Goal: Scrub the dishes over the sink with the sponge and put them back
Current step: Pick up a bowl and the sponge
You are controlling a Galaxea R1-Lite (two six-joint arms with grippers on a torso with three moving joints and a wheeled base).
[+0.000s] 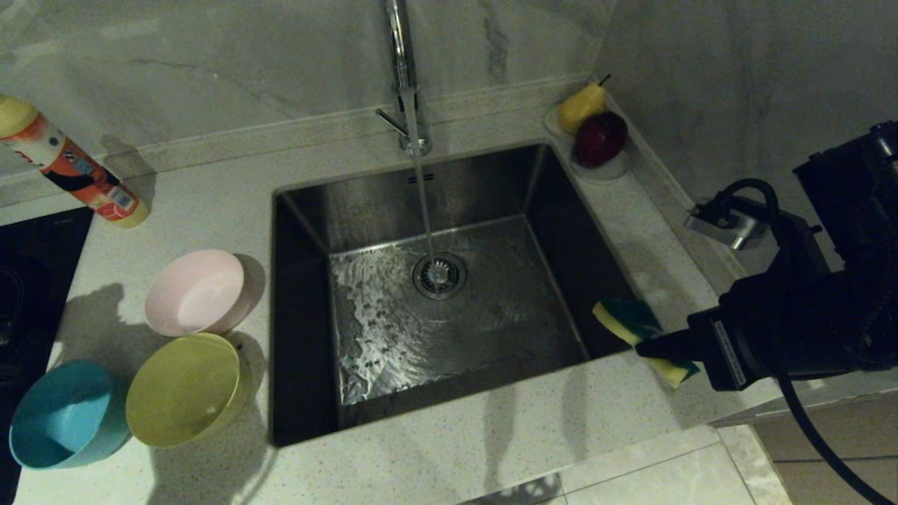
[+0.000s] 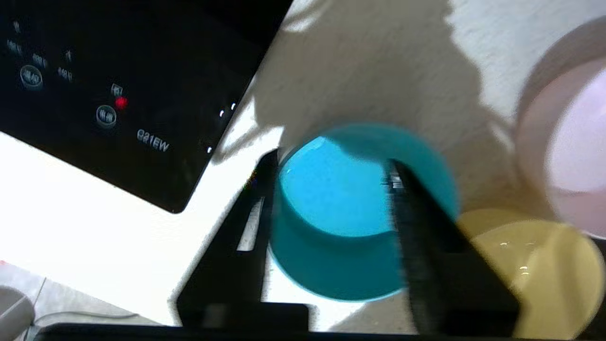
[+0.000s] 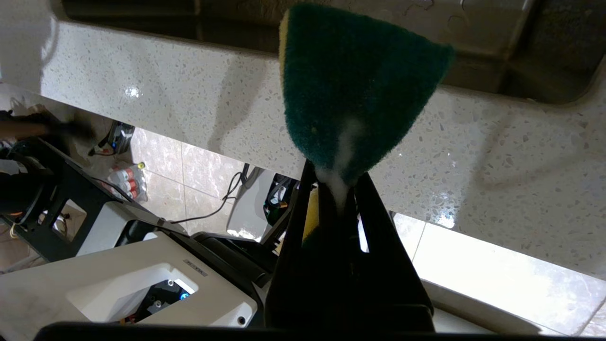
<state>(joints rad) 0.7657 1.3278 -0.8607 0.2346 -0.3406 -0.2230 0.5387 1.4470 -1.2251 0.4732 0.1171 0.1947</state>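
The speckled stone counter [image 1: 210, 210] is smooth and pale around the sink [image 1: 449, 393], a square brushed-steel basin with sharp straight walls; water runs from the chrome faucet [image 1: 403, 77] onto the round drain strainer [image 1: 439, 275], leaving the wet floor of the basin open. On the counter left of the sink sit three round plastic bowls: pink bowl [image 1: 196, 291], yellow bowl [image 1: 186, 389] just beside it, blue bowl [image 1: 66, 414] nearest the glossy black cooktop [image 1: 35, 280]. My left gripper [image 2: 331, 170] hangs over the blue bowl with its fingers parted, straddling the rim, no grip visible. My right gripper [image 3: 338, 184] is pinched tight on the sponge [image 1: 642, 333], green scouring face and yellow foam, at the sink's right front corner.
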